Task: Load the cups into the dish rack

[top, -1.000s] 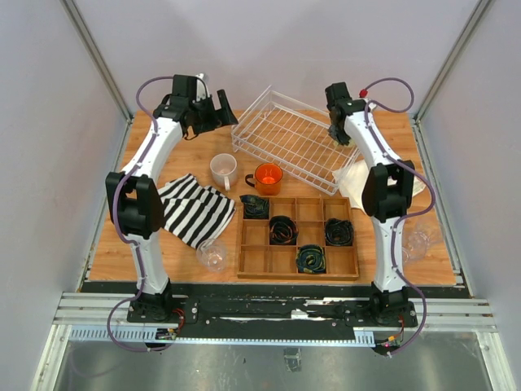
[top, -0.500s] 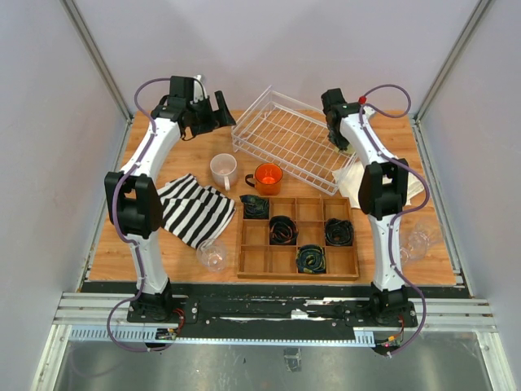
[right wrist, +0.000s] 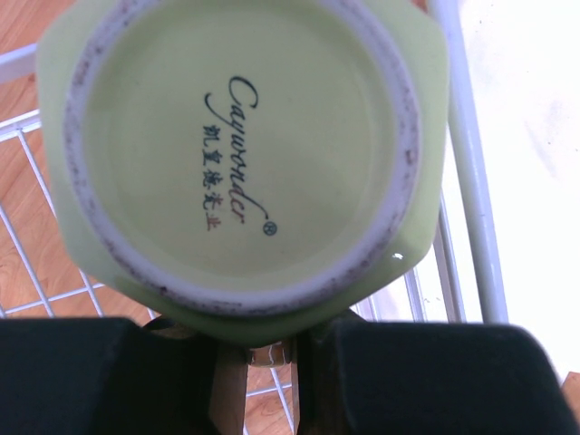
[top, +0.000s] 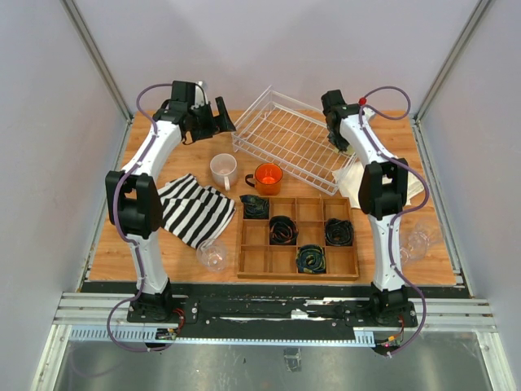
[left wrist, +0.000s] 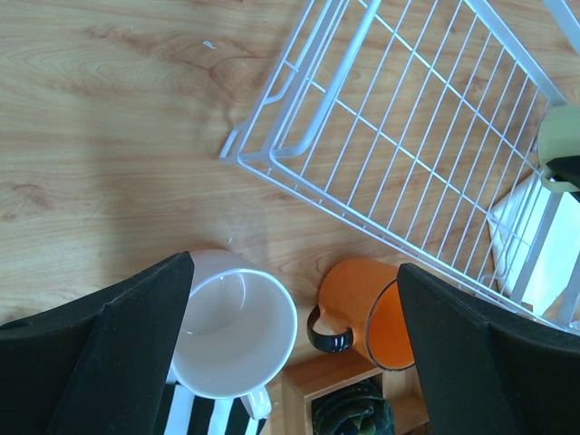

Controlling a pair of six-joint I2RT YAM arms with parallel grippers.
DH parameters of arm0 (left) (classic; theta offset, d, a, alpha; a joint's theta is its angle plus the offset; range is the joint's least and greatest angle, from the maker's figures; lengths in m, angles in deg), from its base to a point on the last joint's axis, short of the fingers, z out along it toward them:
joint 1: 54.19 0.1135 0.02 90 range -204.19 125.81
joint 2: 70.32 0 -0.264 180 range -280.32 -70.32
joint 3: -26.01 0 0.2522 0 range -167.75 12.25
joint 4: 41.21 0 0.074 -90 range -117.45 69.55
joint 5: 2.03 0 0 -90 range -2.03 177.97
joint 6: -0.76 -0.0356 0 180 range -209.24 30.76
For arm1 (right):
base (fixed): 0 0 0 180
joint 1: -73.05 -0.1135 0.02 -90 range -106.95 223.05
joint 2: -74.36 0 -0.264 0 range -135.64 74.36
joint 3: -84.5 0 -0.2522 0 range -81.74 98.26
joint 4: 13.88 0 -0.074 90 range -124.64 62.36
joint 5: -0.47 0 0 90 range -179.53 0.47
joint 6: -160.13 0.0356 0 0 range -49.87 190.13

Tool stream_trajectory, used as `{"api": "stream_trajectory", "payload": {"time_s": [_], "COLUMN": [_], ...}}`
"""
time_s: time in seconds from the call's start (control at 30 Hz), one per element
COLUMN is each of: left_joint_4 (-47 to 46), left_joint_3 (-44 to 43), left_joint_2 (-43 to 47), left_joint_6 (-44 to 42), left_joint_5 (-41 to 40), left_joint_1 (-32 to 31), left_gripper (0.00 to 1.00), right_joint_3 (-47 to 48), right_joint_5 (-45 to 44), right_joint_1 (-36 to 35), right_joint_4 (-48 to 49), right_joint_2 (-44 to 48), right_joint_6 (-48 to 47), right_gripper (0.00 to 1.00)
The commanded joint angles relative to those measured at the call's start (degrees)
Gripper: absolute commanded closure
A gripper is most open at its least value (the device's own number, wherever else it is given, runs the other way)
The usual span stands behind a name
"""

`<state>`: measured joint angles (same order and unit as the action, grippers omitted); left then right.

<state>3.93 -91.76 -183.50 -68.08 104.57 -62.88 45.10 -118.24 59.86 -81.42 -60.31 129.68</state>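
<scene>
The pale yellow-green mug (right wrist: 245,145) fills the right wrist view bottom-on, and my right gripper (right wrist: 263,349) is shut on its handle side, over the right end of the white wire dish rack (top: 285,138). That mug also shows in the left wrist view, the mug (left wrist: 562,145) at the right edge above the dish rack (left wrist: 272,149). My left gripper (top: 218,114) is open and hangs over the back left, with the white mug (left wrist: 234,331) and the orange mug (left wrist: 372,313) upright on the table below its jaws. Clear tumblers lie at the front left (top: 213,256) and at the right edge (top: 419,236).
A wooden compartment tray (top: 297,236) holding black cables sits front centre, just in front of the orange mug. A black-and-white striped cloth (top: 195,208) lies left of it. A white cloth (top: 354,179) lies by the rack's right end. Walls close in both sides.
My right arm has moved slightly down with the green mug, over the rack's right end. My left gripper has nudged a little; it is still open.
</scene>
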Motion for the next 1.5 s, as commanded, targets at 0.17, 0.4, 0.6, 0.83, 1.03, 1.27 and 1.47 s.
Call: {"api": "stream_trajectory", "payload": {"time_s": [0.17,0.4,0.6,0.83,1.03,1.27,1.47], "left_joint_4": [-1.79,-2.44,-2.38,-2.61,-2.63,-2.73,-3.4], "left_joint_3": [1.7,1.92,1.68,1.92,2.22,5.05,12.04], "left_joint_2": [2.96,2.82,2.96,3.25,3.82,5.59,10.35], "left_joint_6": [-0.37,0.1,0.32,0.63,0.5,-0.16,0.04], "left_joint_5": [0.22,0.44,0.13,0.47,0.74,0.52,-0.64], "left_joint_1": [0.51,0.52,0.6,0.56,0.56,0.57,0.51], "left_gripper": [0.0,0.0,0.0,0.0,0.0,0.0,0.0], "right_joint_3": [-1.47,-0.8,-3.24,-3.55,-3.79,-5.79,-9.72], "right_joint_5": [-3.11,-1.36,1.33,5.09,4.54,4.97,5.46], "right_joint_1": [-0.53,-0.58,-1.33,-1.42,-1.61,-2.16,-3.52], "right_joint_4": [2.58,3.84,6.57,7.89,7.9,8.42,9.7], "right_joint_2": [0.09,0.14,2.86,3.78,5.41,8.95,13.24], "right_joint_6": [-1.26,-4.3,-6.46,-6.66,-7.47,-7.97,-8.85], "right_gripper": [0.63,0.48,0.45,0.46,0.45,0.43,0.42]}}
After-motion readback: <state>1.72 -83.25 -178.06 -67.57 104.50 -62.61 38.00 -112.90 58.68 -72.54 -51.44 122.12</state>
